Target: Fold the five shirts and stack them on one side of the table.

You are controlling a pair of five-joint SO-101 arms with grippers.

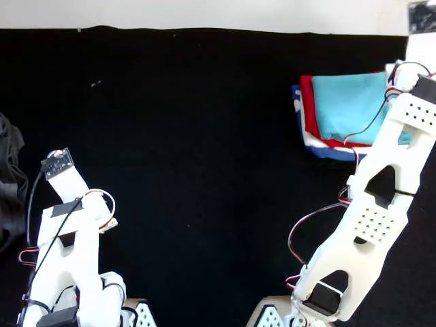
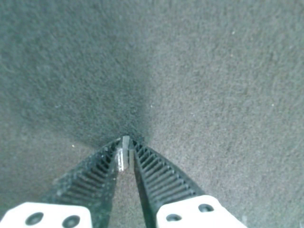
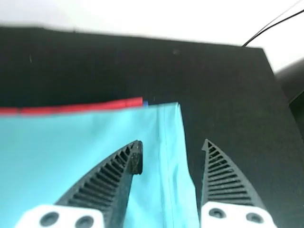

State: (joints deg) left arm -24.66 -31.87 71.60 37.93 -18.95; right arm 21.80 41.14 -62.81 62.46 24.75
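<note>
A stack of folded shirts lies at the table's back right: a teal shirt (image 1: 347,105) on top, a red one (image 1: 310,109) under it, and a blue and white one (image 1: 320,148) at the bottom. My right arm (image 1: 381,184) stretches over this stack. My right gripper (image 3: 172,149) is open just above the teal shirt (image 3: 71,142), at its edge, with one finger over the cloth and the other past it. The red shirt (image 3: 71,108) peeks out beyond the teal. My left gripper (image 2: 124,145) is shut on nothing, pointing down at the bare black tabletop (image 2: 213,71).
A dark bundle of cloth (image 1: 8,177) lies at the table's left edge beside my left arm (image 1: 68,231). The black tabletop (image 1: 204,136) stretches wide between the arms. A white wall strip (image 1: 204,13) runs behind the table's far edge.
</note>
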